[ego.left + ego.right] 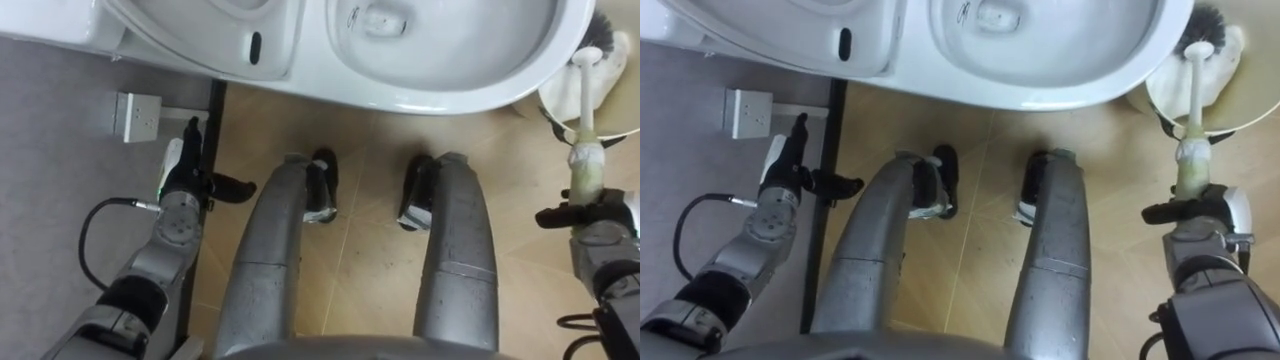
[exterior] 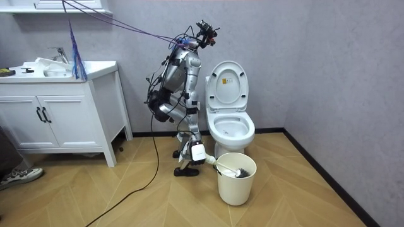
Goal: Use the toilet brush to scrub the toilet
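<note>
The white toilet (image 1: pixel 430 70) lies just ahead of me, bowl open and lid up (image 2: pixel 226 82). My right hand (image 1: pixel 598 215) is low at my right side, shut on the pale handle of the toilet brush (image 1: pixel 586 110). The brush's dark bristles (image 1: pixel 606 35) rest inside a cream bucket (image 2: pixel 237 183) that stands on the floor right of the bowl. My left hand (image 1: pixel 184 172) hangs by the wall on my left, open, fingers straight and thumb out, holding nothing.
A white wall socket (image 1: pixel 136 116) sits above the dark skirting board (image 1: pixel 205 200) near my left hand. A white vanity cabinet (image 2: pixel 60 120) with a sink stands at the room view's left. A person's shoe (image 2: pixel 19 176) shows at its foot.
</note>
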`<state>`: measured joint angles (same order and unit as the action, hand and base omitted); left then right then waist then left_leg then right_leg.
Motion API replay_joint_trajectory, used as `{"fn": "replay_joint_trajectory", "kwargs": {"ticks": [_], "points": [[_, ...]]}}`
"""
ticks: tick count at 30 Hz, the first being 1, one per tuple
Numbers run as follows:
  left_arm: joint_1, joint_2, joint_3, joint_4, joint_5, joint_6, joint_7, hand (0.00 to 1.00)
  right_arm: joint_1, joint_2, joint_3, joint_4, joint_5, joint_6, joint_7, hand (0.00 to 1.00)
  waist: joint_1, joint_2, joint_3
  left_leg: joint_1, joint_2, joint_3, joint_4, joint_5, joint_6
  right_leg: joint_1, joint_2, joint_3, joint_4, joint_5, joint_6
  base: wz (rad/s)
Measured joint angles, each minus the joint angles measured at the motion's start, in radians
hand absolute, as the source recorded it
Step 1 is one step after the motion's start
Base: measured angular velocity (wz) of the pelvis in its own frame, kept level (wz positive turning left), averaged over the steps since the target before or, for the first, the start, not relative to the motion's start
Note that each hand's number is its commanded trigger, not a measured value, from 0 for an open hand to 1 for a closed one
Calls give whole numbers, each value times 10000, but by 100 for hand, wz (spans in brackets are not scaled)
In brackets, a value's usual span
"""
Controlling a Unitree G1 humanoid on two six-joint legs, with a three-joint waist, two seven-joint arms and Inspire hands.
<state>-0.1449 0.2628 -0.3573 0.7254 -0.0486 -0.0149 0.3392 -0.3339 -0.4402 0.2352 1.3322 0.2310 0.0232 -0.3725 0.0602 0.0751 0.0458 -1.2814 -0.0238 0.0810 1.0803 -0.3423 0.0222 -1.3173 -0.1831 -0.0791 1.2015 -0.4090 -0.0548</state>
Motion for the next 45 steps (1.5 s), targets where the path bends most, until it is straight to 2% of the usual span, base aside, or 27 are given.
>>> {"fn": "replay_joint_trajectory", "kwargs": {"ticks": [12,17,21,27,30,37,39,40,42,44,45], "points": [[82,-1,-27,29,7,-74,79,0,3,16,87,19,-6,6,-616,100,91,32,-1,57,-24,1,-13,-31,-50,0,49,62,11,-19,-6,0],[331,0,-28,3,10,-71,155,0,107,52,104,52,4,185,-616,100,245,43,-7,386,93,-19,-62,-71,-93,370,157,20,-130,-15,-16,-6],[551,-2,-96,11,-2,-82,214,0,266,78,172,56,56,216,-609,100,227,42,-6,1001,118,-27,-392,-67,-96,986,167,-50,-468,4,-30,-3],[1008,12,-21,369,-8,-289,195,0,619,302,168,-79,414,188,-612,100,183,16,-20,2426,309,-60,-1464,54,-146,2497,483,-177,-1758,316,35,-15],[1278,5,-16,575,-14,-363,75,0,820,658,160,-47,903,195,-602,100,139,-30,-19,3410,331,-143,-2284,237,-162,3554,513,-406,-2646,492,29,-1],[1504,-3,37,1855,1,-744,-58,0,1289,1181,69,102,2086,191,-282,100,2,-155,-38,5900,275,-127,-4155,528,-51,6131,622,-586,-4674,858,315,-2],[1606,-10,170,1978,4,-779,-191,0,1479,1303,-195,131,2076,111,-237,100,-39,-196,-80,6425,277,-129,-4450,559,-20,6755,647,-671,-5128,920,391,3],[1738,-12,352,1958,6,-820,-239,0,1719,1376,-413,91,2083,-78,-225,100,-109,-240,-136,6723,273,-124,-4596,567,-5,7127,653,-732,-5380,946,439,10],[1943,-21,615,1982,13,-830,-321,0,1906,1506,-691,-19,2078,-325,-190,100,-245,-303,-176,7279,264,-132,-4892,585,27,7789,664,-861,-5843,1000,528,11],[2286,-45,1005,1967,66,-839,-412,0,2292,1664,-953,-174,2058,-607,-176,100,-281,-430,-306,8109,253,-138,-5487,623,82,8668,729,-891,-6517,1123,645,5],[2367,-70,1129,1975,111,-838,-417,0,2368,1690,-1002,-177,2035,-641,-175,100,-279,-438,-316,8347,255,-146,-5639,628,90,8939,767,-895,-6711,1165,675,0]]}}
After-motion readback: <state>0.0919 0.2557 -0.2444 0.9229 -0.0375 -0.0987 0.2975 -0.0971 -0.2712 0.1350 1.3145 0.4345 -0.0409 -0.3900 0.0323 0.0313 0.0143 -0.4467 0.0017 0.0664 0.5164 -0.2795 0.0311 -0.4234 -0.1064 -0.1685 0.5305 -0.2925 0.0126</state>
